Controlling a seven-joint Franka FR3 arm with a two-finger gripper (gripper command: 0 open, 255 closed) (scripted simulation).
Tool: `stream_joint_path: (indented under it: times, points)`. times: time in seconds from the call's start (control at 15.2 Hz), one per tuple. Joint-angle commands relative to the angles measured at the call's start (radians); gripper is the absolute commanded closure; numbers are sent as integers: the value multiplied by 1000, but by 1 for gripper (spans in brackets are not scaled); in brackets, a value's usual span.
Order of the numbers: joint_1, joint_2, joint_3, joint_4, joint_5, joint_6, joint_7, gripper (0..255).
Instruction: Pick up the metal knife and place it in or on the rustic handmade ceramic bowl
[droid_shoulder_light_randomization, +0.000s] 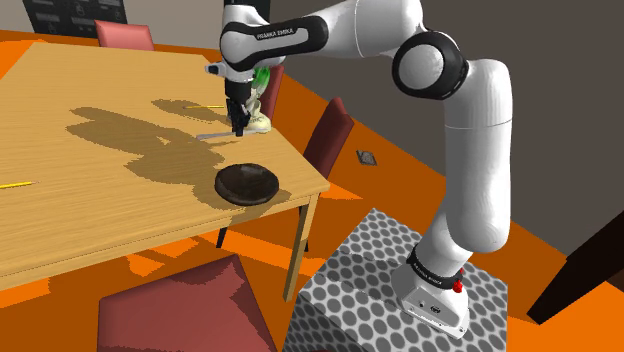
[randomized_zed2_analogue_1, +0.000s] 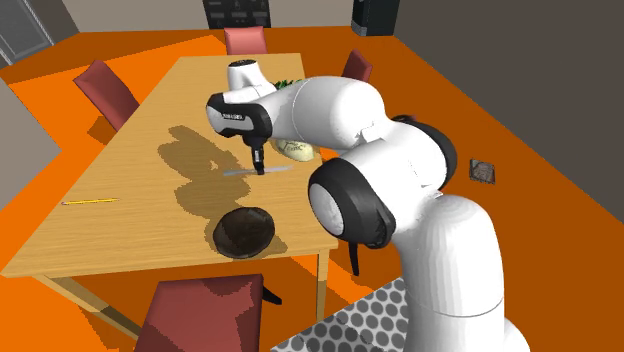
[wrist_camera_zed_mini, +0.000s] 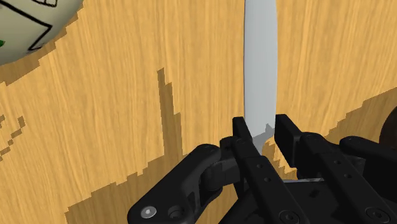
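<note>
With its middle between the two open black fingers of the gripper (wrist_camera_zed_mini: 262, 135): a plain grey knife (wrist_camera_zed_mini: 261, 70), blade pointing straight away from the hand over the wooden table (wrist_camera_zed_mini: 114, 127). Not clenched on it, both fingers open with a gap beside it. Cannot tell whether raised off the wood or lying flat on it.

In the shoulder view, knife (droid_shoulder_light_randomization: 212, 134) found beyond the dark brown bowl (droid_shoulder_light_randomization: 247, 184), farther in from the table edge, near the bowl but apart from it. Gripper (droid_shoulder_light_randomization: 240, 128) upright over the middle of the knife. Much the same from the second exterior view: knife (randomized_zed2_analogue_1: 240, 171) level, past the bowl (randomized_zed2_analogue_1: 243, 231), not touching it, gripper (randomized_zed2_analogue_1: 261, 168) near the knife's middle.

Bowl itself shallow and round, upright, close to the table (droid_shoulder_light_randomization: 80, 230) edge and near a corner.

Farther from the bowl than the knife, just past the gripper: a pale rounded vessel (droid_shoulder_light_randomization: 260, 121) with dark line markings, seen also at (randomized_zed2_analogue_1: 296, 150) and (wrist_camera_zed_mini: 28, 25).

Well apart from the bowl, toward the shoulder view's left: a thin yellow stick (droid_shoulder_light_randomization: 15, 185), likewise far off in the second exterior view (randomized_zed2_analogue_1: 90, 201).

Below the bowl in the shoulder view, off the table: a dull red chair (droid_shoulder_light_randomization: 185, 310) on orange floor (droid_shoulder_light_randomization: 330, 215). Down and to the right of the bowl there: the grey dotted stand (droid_shoulder_light_randomization: 370, 265).
</note>
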Motion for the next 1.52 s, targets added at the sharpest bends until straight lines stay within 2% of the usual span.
stream_joint_path:
  times: [0.0,0.46,0.92,1.45]
  points:
    - [-1,-8,0,14,0,-23,-1,255]
    - [-1,-18,0,91,0,-110,-1,255]
    - [60,-264,32,-252,-3,-12,93,255]
    - [128,-489,91,-523,10,35,217,255]
